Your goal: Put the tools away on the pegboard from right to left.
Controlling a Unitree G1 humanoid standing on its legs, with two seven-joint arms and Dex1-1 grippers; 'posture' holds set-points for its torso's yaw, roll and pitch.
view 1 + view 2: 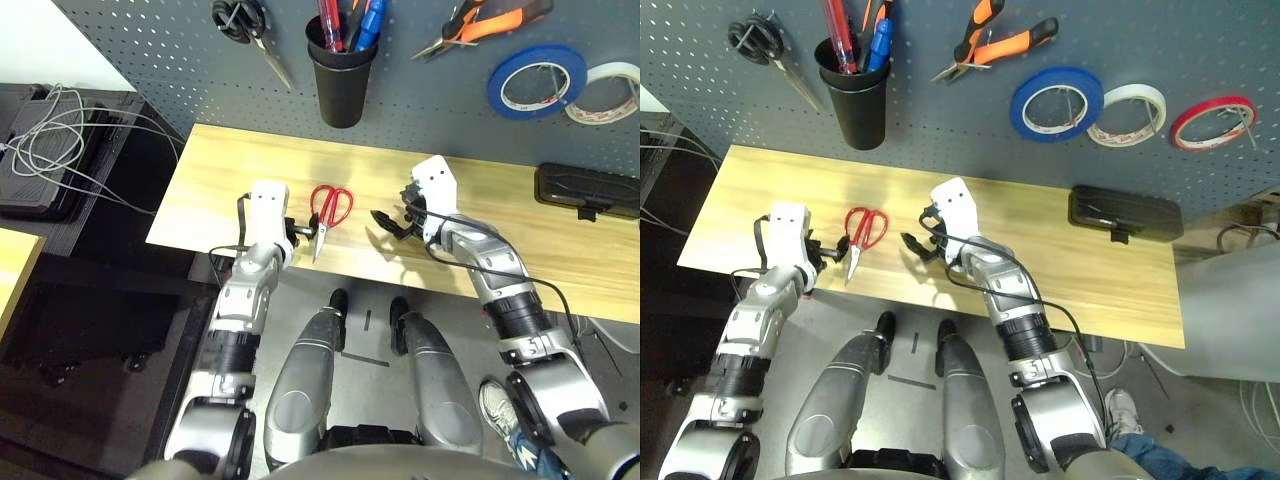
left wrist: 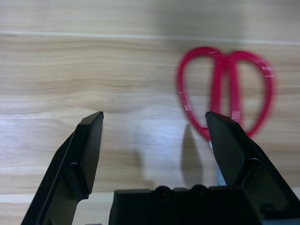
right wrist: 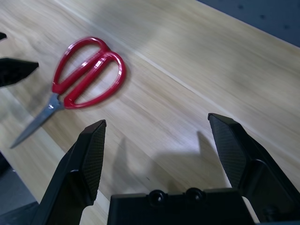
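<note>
Two open pincers flanking red-handled scissors (image 1: 330,207).

left gripper (image 1: 300,232) jaws apart | right gripper (image 1: 385,222) likewise (both low)

I count three tape rolls: blue (image 1: 1057,104), white (image 1: 1126,115), red (image 1: 1212,122). Two scissors: red (image 1: 861,234), black (image 1: 768,48). One pliers (image 1: 990,45), one cup (image 1: 855,88).

- black-handled scissors (image 1: 765,45) hanging at like 10 o'clock
- white tape roll (image 1: 1127,115) and red tape roll (image 1: 1211,122) at 2 o'clock
- flat black case (image 1: 1125,213) on the surface (image 1: 1070,275), 3 o'clock
</note>
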